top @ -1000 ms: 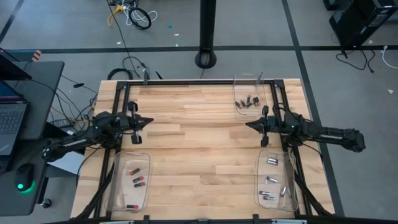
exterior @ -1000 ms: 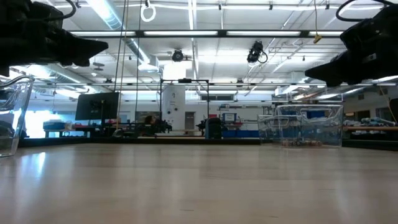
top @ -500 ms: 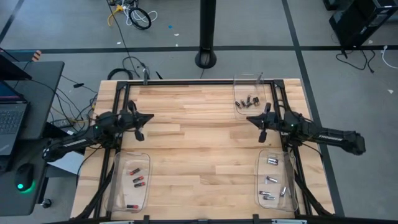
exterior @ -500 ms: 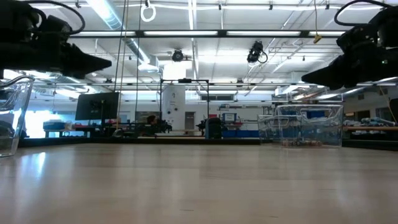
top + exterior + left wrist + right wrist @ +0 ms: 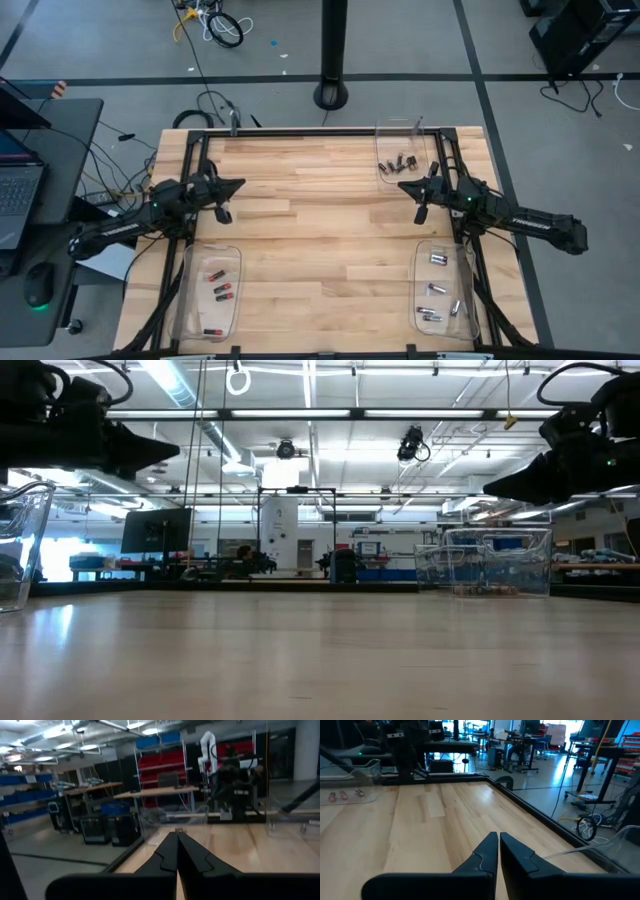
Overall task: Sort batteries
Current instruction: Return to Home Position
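Batteries lie in three clear trays. The black ones (image 5: 398,162) are in the far right tray (image 5: 400,128), the red-banded ones (image 5: 220,290) in the near left tray (image 5: 188,300), and the silvery ones (image 5: 438,290) in the near right tray (image 5: 470,300). My left gripper (image 5: 240,184) hovers at the table's left side with its fingers shut (image 5: 177,836), pointing level toward the right. My right gripper (image 5: 402,185) hovers beside the far right tray, pointing left. Its fingers are together with only a sliver between them (image 5: 498,836). Neither holds anything.
Bare wooden tabletop (image 5: 320,240) spreads between the two arms and the trays. A black frame rail (image 5: 320,131) runs along the far edge and down both sides. A desk with a laptop (image 5: 20,190) stands off the table's left.
Both grippers have swung their tips a little toward the table's far edge, while staying at the same height above the wood. The batteries and trays have stayed in place.
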`<state>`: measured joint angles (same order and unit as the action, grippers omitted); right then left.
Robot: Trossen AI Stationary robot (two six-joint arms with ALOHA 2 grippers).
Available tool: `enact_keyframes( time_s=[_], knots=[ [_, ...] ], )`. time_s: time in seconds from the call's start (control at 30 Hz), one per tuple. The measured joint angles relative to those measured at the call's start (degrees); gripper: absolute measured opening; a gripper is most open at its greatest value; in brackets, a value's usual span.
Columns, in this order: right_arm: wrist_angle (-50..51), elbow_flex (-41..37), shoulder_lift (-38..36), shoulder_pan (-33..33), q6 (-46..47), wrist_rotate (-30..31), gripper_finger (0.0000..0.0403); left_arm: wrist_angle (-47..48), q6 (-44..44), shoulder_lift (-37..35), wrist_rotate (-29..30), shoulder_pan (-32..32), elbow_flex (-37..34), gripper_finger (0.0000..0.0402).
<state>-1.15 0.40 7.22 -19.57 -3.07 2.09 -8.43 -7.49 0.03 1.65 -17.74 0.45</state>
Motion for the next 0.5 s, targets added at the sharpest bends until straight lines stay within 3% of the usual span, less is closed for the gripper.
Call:
enact_keyframes(
  time_s=[0.5],
  knots=[
    [0.00, 0.00, 0.00, 0.02, -1.13, -0.15, 0.0031, 1.72, 2.26, 0.00, -0.04, 0.00, -0.02, 0.0011]
  ],
)
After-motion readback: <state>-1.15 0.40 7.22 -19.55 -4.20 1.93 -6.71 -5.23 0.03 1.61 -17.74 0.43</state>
